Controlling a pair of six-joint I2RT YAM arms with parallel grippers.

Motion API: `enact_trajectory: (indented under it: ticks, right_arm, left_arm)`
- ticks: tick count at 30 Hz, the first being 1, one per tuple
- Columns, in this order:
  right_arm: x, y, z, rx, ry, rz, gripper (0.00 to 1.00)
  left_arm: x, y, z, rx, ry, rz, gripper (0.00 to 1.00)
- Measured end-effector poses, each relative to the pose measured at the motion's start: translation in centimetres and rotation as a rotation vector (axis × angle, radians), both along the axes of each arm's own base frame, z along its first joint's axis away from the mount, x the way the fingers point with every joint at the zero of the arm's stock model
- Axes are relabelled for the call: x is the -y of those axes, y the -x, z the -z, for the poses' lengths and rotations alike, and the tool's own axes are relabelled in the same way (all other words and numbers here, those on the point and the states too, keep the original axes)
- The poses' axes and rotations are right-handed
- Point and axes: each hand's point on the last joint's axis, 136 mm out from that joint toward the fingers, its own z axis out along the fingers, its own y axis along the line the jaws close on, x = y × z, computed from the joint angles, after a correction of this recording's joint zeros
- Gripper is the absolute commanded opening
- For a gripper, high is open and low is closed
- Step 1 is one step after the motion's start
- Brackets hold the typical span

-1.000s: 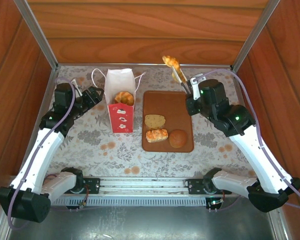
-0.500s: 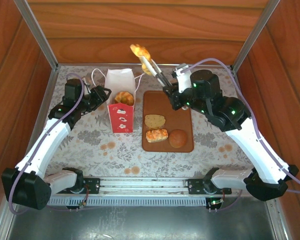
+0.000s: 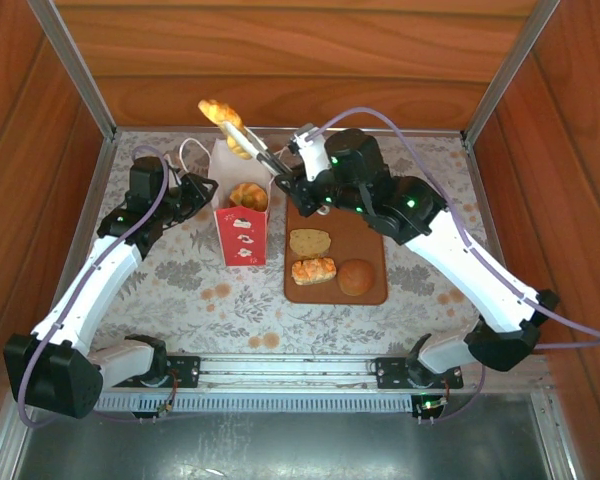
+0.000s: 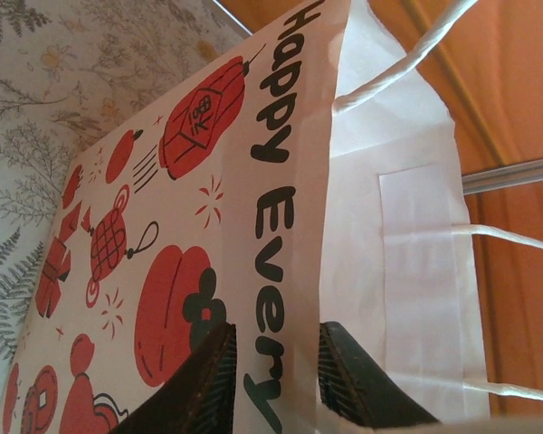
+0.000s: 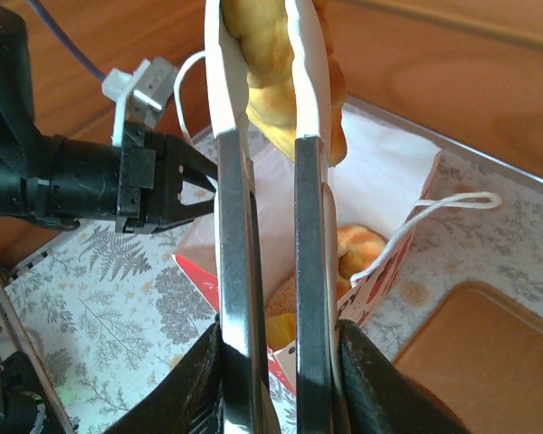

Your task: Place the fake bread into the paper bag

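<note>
The white paper bag with red prints stands upright left of the tray, its mouth open and golden bread inside. My left gripper is at its left wall; in the left wrist view its fingers are closing on that wall, one outside and one inside. My right gripper is shut on metal tongs, which clamp a croissant above the bag's far rim. The right wrist view shows the tongs gripping the croissant over the open bag.
A brown tray right of the bag carries a bread slice, a glazed loaf and a round bun. The right arm reaches across the tray's far end. Wooden walls enclose the patterned table on three sides.
The right arm has swung left, carrying the tongs and croissant from beyond the tray to above the bag. The left gripper moved in and is closing on the bag's left wall.
</note>
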Motion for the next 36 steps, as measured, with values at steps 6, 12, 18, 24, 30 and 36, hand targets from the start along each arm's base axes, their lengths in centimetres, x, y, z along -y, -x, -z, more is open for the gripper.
enact_trajectory:
  ticks: [6, 12, 18, 24, 30, 36]
  right_arm:
    - [-1.4, -0.8, 1.8, -0.019, 0.048, -0.005, 0.08]
    - [-1.5, -1.8, 4.1, -0.040, 0.130, 0.027, 0.09]
    - [-1.0, -2.4, 6.9, -0.081, 0.236, 0.061, 0.10]
    - [0.1, -2.2, 8.0, -0.106, 0.307, 0.079, 0.10]
    - [0.7, -2.5, 7.9, -0.106, 0.351, 0.104, 0.13]
    - [0.2, -2.8, 10.0, -0.141, 0.431, 0.097, 0.22]
  left_arm:
    - [-0.3, 0.2, -0.6, 0.020, -0.001, -0.010, 0.19]
    - [-0.4, 0.2, -0.6, 0.023, -0.005, -0.017, 0.14]
    - [-0.5, 0.1, -0.6, 0.025, -0.011, -0.019, 0.12]
    - [-0.8, 0.0, -0.5, 0.030, -0.036, -0.029, 0.12]
    - [-0.9, 0.1, -0.4, 0.029, -0.043, -0.034, 0.12]
    - [-1.0, 0.3, -0.6, 0.035, -0.042, -0.034, 0.12]
